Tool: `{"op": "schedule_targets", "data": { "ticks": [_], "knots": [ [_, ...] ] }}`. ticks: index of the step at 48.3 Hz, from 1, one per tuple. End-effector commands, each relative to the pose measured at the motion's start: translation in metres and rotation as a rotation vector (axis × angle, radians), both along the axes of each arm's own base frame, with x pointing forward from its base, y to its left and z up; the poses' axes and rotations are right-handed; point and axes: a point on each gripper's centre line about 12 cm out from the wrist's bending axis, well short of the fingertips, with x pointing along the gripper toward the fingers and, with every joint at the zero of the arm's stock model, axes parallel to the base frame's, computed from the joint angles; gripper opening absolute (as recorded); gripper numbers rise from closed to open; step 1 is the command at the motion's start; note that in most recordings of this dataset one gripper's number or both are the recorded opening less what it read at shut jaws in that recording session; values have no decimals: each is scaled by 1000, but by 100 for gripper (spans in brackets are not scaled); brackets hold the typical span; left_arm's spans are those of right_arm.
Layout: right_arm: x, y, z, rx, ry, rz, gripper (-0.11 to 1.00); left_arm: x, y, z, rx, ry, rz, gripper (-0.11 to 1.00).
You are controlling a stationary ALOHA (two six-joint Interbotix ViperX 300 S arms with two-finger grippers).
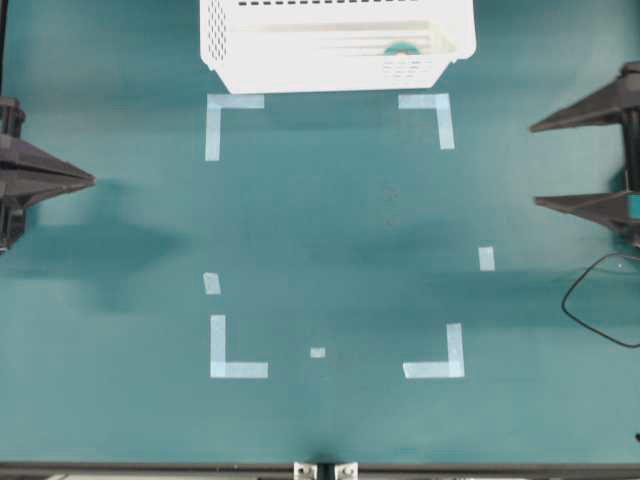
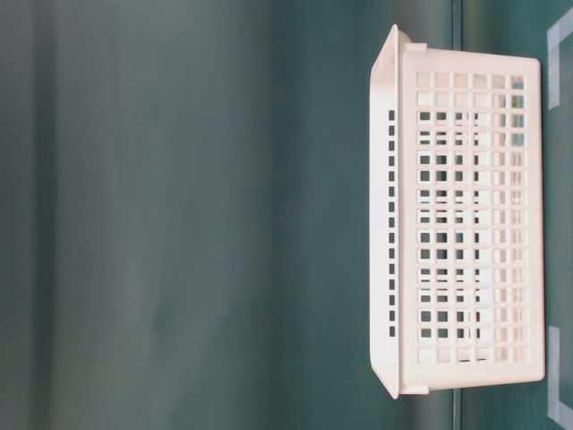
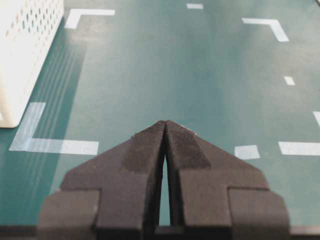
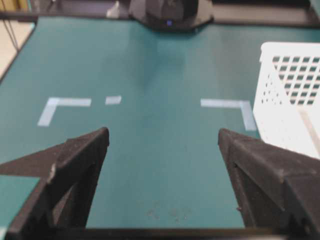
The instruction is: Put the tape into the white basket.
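A robotics lab bench: a teal table (image 1: 330, 220) marked with taped corner marks (image 1: 236, 346), arms at both sides.

I see only the white basket (image 2: 466, 224) here — picture turned sideways, its slotted wall facing me — on the teal table (image 2: 179, 224).

We find no readable text, label, brand, number or sign in any view. The white basket (image 1: 330, 60) carries no lettering on its slotted walls, and the pale tape corner marks (image 1: 232, 352) on the tabletop (image 1: 330, 220) are blank.
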Motion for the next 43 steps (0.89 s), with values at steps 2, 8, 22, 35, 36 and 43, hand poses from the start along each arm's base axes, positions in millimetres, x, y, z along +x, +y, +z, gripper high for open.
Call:
{"op": "schedule_targets", "data": {
  "ticks": [2, 8, 22, 35, 36, 43],
  "knots": [
    [-12, 0, 3, 0, -46, 1, 93, 1, 0, 5, 3, -11, 3, -11],
    [-22, -1, -9, -1, -31, -4, 93, 2, 0, 5, 3, -9, 3, -11],
    [-28, -1, -33, -39, 17, 0, 93, 1, 0, 5, 3, -11, 3, -11],
    [-32, -1, -52, -44, 53, 1, 93, 1, 0, 5, 3, -11, 3, -11],
    [-33, -1, -54, -44, 58, 1, 93, 1, 0, 5, 3, -11, 3, -11],
    [-37, -2, -75, -46, 118, 0, 93, 1, 0, 5, 5, -9, 2, -11]
  ]
}}
